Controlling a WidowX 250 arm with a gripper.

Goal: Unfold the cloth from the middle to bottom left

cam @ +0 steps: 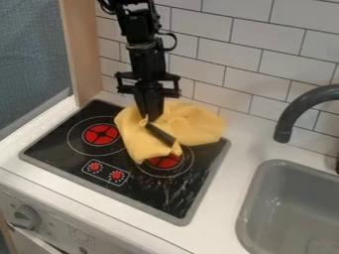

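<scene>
Across the rear right of the cooktop (53,141), the yellow cloth (198,122) lies bunched. The gripper (151,118) is closed, apparently pinching a raised fold. Probable step: grasp for unfolding. Next move: lift slightly, draw the fold toward the cooktop's front-left corner, release.

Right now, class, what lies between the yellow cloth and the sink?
Between the lower right of the cloth and the sink, the camera view shows the grey rim of the cooktop, then white counter.
</scene>
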